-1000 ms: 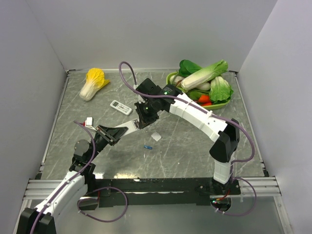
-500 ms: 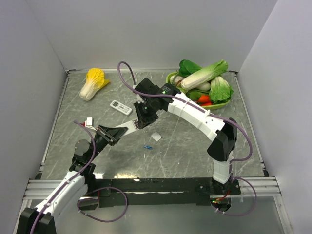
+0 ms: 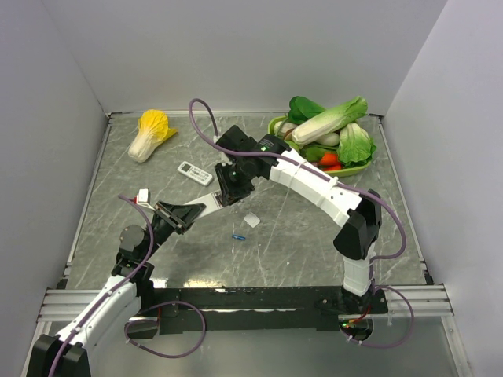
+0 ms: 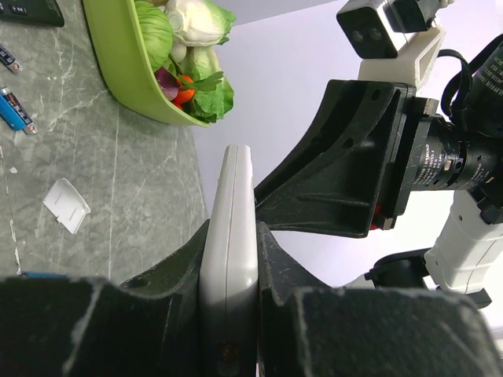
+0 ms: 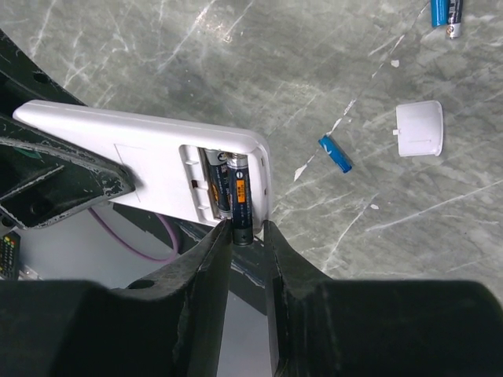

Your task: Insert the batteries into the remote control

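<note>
I see the left gripper (image 4: 233,229) squeezed tight on the remote control (image 5: 141,153). It holds the remote control up off the desk (image 5: 236,63), with the plain white back facing my right wrist camera. The battery bay (image 5: 192,179) is open at one end of the remote control, and two dark batteries (image 5: 229,184) lie in it side by side. The right gripper (image 5: 244,229) sits at that same end, its jaws a narrow way apart with the tip of one battery between them. I cannot tell if they pinch it or just stand beside it.

Here is what could go wrong. That battery looks like it pokes out past the long side of the remote control, so I think it is not lying flat. If I pull away now, it may pop out and drop. The remote control is smooth hard plastic, so a hard push could make it slide in the left gripper.

A spare blue battery (image 5: 335,153) lies on the desk just past the remote control. It is a little round tube with shiny ends, and it could roll on the smooth grey stone-look top. The battery cover (image 5: 418,128), a flat white piece with rounded corners, lies a bit farther from the remote control
</note>
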